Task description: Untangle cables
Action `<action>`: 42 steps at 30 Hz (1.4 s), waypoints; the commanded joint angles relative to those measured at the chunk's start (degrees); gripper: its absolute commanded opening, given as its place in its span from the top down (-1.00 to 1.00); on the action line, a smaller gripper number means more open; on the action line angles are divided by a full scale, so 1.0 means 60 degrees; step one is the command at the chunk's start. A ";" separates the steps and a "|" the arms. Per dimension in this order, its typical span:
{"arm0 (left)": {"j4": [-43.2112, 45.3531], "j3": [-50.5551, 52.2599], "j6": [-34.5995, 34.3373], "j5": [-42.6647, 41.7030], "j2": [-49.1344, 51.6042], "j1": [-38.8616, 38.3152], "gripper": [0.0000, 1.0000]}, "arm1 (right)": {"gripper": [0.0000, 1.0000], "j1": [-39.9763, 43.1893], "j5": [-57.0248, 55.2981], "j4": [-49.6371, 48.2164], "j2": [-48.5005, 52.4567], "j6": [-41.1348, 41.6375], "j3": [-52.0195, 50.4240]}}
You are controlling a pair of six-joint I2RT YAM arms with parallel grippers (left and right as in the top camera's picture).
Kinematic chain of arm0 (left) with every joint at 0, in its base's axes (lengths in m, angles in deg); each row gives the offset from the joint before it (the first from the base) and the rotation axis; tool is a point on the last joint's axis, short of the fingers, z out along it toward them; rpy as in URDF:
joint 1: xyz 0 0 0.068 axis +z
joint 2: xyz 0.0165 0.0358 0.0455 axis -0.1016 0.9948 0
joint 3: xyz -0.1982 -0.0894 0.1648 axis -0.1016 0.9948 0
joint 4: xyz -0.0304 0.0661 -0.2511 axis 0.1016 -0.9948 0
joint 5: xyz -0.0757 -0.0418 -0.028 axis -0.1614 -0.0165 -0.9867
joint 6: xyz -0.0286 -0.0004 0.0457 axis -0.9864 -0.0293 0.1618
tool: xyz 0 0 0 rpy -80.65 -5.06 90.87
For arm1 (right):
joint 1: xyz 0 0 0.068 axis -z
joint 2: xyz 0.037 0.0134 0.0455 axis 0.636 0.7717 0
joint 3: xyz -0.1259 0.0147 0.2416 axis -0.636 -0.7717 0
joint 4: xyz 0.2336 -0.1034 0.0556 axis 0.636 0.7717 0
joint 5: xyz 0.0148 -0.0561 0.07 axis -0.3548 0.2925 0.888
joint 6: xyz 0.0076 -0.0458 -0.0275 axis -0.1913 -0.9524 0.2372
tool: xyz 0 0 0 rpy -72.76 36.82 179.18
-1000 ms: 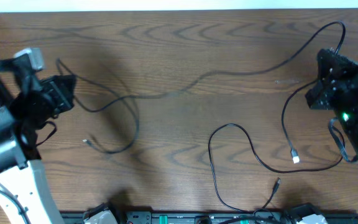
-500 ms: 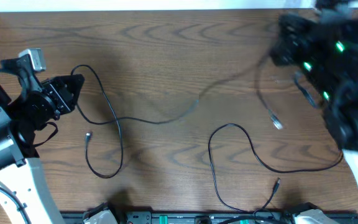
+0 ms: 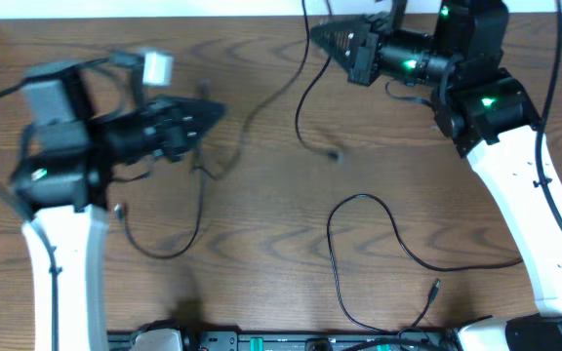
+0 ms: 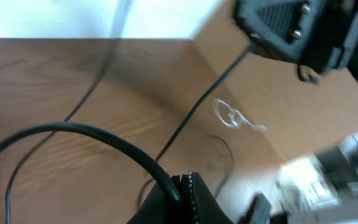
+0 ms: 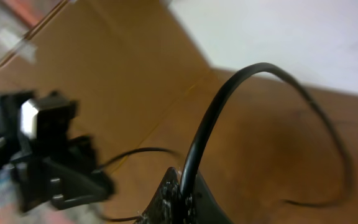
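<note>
**Holding thin black cables up off the wooden surface**

A thin black cable (image 3: 297,112) hangs over the far middle of the surface (image 3: 261,244), its plug end dangling. The right gripper (image 3: 322,37), at the far edge, is clenched on it. The left gripper (image 3: 213,112), at the left, is clenched on a black strand (image 4: 61,126). Another black cable (image 3: 329,239) lies looped at the near right.

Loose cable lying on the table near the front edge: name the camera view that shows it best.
Overhead. The loose cable lies there mostly in view, from its curl mid-table to the small plug near the front edge. The two wrist views show other cords close up over blurred tabletop; this cable cannot be picked out in either.
</note>
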 commanded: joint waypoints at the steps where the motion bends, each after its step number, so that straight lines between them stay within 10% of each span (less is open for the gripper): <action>1: 0.0769 -0.0044 0.0193 -0.0404 0.0612 -0.1279 0.85 | 0.98 -0.0047 0.1421 -0.0011 -0.0073 0.0189 0.0131; 19: 0.2131 -0.0044 0.0025 -0.0412 0.2149 -0.2696 0.77 | 0.98 0.0062 0.1351 0.2492 -0.0073 -0.2073 0.0131; 42: 0.2248 -0.0044 -0.0750 -0.2976 0.1679 -0.1854 0.74 | 0.98 -0.0153 -0.4000 0.4470 0.0095 -0.4564 0.0120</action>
